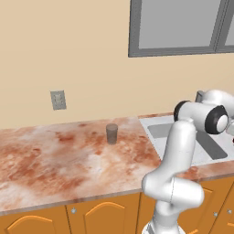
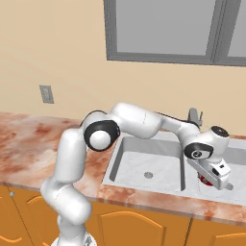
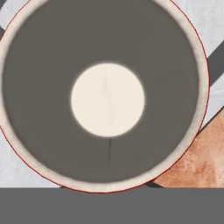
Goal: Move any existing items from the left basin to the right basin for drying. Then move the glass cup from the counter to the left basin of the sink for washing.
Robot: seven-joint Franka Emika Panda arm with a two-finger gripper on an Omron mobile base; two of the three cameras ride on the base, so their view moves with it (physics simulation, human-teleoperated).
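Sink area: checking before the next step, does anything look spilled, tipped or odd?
Nothing stands out. The red mug is under the gripper over the right basin; the hand view looks straight into it. The left basin holds nothing. The glass cup stands upright on the counter, no spill.

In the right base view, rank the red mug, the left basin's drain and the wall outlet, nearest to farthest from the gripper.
1. Red mug: right basin, directly under the gripper.
2. Left basin drain: one basin over, to the left.
3. Wall outlet: far left on the wall.
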